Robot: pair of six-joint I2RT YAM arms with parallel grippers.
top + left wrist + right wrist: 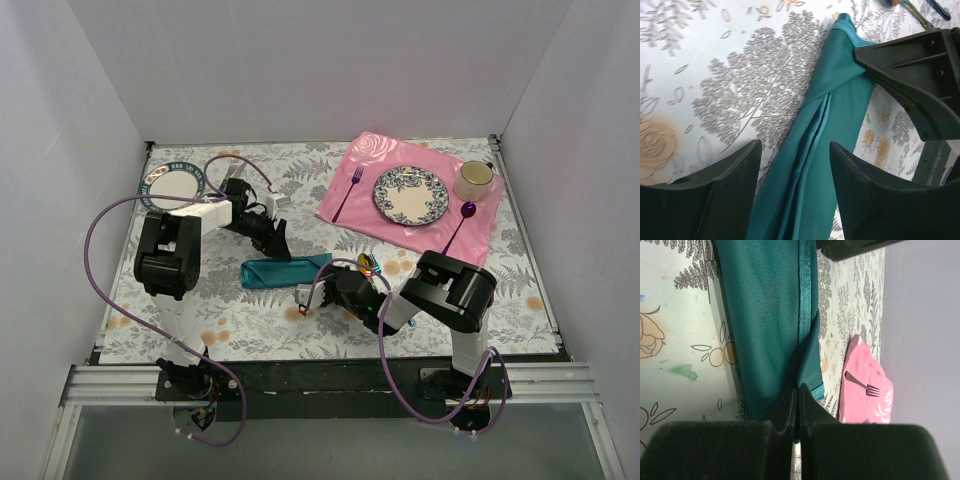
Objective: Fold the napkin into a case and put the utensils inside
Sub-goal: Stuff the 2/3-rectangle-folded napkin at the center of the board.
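1. Left end effector (795, 150): my jaws stand apart at a moderate width and hold nothing. One finger (715, 192) sits on each side of the napkin (820, 130), and the cloth passes through the gap between them.
2. Right end effector (797, 392): my jaws are pressed together, pinching a folded corner of the napkin at its hemmed edge.
3. Napkin: dark teal cloth folded into a narrow strip, lying flat on the leaf-patterned desk (300, 190) between my two arms. A long fold line runs along its length.
4. Utensils (370, 265): iridescent metal pieces resting on the desk just beside the right end of the napkin and outside the cloth. My right arm partly hides them.
5. Pink placemat (360, 160): at the far right of the desk, well apart from the napkin. It carries a patterned plate (410, 195), a purple fork (348, 193), a purple spoon (462, 222) and a cup (475, 178).
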